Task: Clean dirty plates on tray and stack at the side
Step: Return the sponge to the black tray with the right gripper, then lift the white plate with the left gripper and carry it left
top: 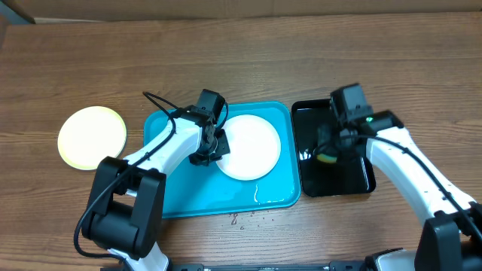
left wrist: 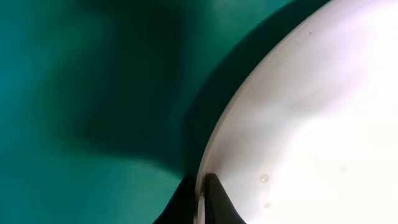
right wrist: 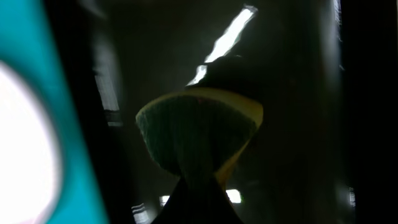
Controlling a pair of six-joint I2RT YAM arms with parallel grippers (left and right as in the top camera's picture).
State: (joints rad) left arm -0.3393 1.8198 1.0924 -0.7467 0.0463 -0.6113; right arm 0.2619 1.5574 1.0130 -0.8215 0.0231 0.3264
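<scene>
White plate [top: 252, 147] in left claw [left wrist: 200, 196]

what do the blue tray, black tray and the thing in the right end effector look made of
Blue tray: likely plastic, smooth, semi-glossy; uniform colour, moulded rounded corners. Black tray: probably glossy plastic; it mirrors bright light streaks. Right end effector holds what looks like a sponge: yellow foam with a greenish fibrous scrub face.
</scene>
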